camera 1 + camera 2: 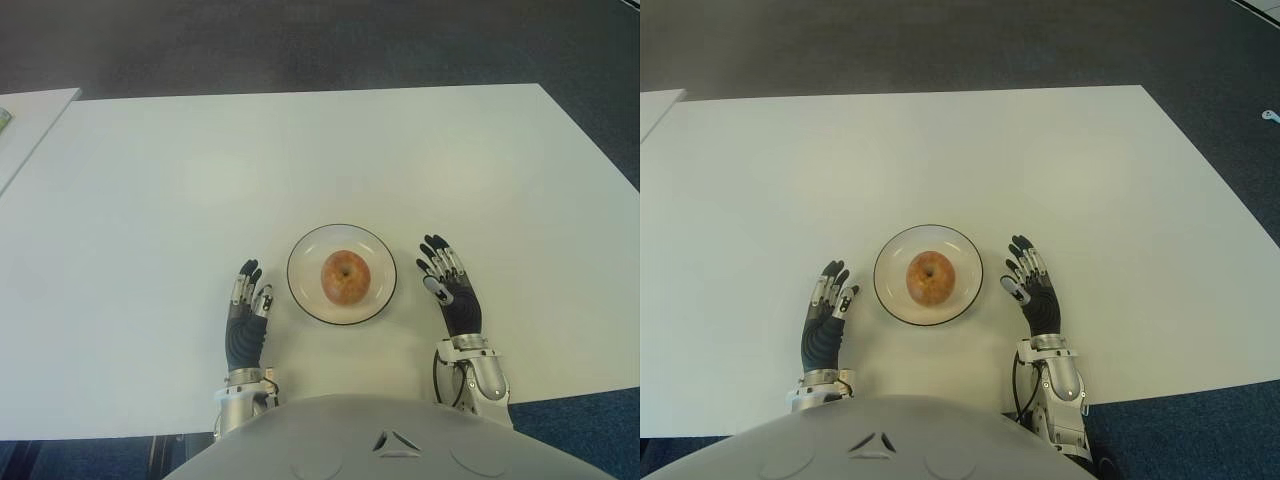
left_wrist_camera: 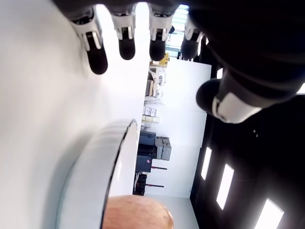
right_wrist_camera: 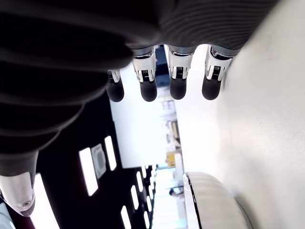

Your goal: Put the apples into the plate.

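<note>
A reddish-yellow apple (image 1: 345, 276) sits in the middle of a white plate (image 1: 303, 283) with a dark rim, near the front of the white table (image 1: 300, 160). My left hand (image 1: 246, 318) shows just left of the plate, fingers straight and spread, holding nothing. To the right of the plate my right hand (image 1: 448, 285) is likewise open and empty. The left wrist view shows the plate rim (image 2: 112, 162) and the top of the apple (image 2: 138, 212) beside the extended fingers (image 2: 126, 40). In the right wrist view the plate edge (image 3: 209, 195) lies beyond the straight fingers (image 3: 178, 76).
A second white table (image 1: 25, 125) stands at the far left right up against this one. Dark carpet (image 1: 320, 45) lies beyond the table's far edge. My torso (image 1: 395, 440) fills the bottom of the eye views.
</note>
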Robot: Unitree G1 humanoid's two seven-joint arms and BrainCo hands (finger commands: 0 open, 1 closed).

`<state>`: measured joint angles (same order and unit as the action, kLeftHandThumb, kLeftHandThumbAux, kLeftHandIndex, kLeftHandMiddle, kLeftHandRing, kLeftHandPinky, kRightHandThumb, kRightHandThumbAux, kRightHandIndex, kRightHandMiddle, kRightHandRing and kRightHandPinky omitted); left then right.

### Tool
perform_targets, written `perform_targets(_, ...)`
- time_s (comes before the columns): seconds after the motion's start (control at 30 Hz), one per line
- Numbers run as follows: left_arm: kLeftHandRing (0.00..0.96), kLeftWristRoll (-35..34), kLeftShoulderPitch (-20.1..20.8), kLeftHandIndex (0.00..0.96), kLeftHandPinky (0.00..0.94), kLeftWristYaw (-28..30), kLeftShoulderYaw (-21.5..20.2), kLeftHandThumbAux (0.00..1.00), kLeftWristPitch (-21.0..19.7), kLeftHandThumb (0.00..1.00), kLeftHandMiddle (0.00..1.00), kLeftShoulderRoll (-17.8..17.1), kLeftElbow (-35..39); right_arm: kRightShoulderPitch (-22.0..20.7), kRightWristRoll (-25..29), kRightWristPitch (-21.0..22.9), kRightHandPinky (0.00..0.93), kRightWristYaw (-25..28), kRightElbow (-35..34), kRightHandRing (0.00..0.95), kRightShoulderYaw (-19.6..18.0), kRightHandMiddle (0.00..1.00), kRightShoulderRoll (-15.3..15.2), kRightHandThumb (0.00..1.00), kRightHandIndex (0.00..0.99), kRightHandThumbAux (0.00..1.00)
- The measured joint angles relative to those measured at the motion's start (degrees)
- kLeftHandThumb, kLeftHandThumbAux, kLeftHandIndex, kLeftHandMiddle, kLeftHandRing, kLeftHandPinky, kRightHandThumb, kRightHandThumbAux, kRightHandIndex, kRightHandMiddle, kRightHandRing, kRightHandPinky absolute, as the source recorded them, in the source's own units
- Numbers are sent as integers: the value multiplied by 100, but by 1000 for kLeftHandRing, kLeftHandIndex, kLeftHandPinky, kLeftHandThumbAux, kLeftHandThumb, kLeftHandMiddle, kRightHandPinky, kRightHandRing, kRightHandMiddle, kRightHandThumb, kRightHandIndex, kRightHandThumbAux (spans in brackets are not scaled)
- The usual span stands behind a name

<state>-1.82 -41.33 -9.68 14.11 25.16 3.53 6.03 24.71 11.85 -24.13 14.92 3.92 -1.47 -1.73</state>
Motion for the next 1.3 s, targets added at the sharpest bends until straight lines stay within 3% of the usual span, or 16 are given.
perform_targets(0.53, 0, -38, 80, 72, 0, 2, 7, 539, 302, 97, 38, 30, -214, 2, 1, -1, 0, 20, -2, 0, 2, 0, 2, 152, 0, 566)
perform_targets(1.3, 0, 61, 70, 68, 0, 0, 1, 556, 100, 109, 34, 29, -138, 7, -72, 21, 0, -72, -20, 0, 1, 0, 7, 144, 0, 564)
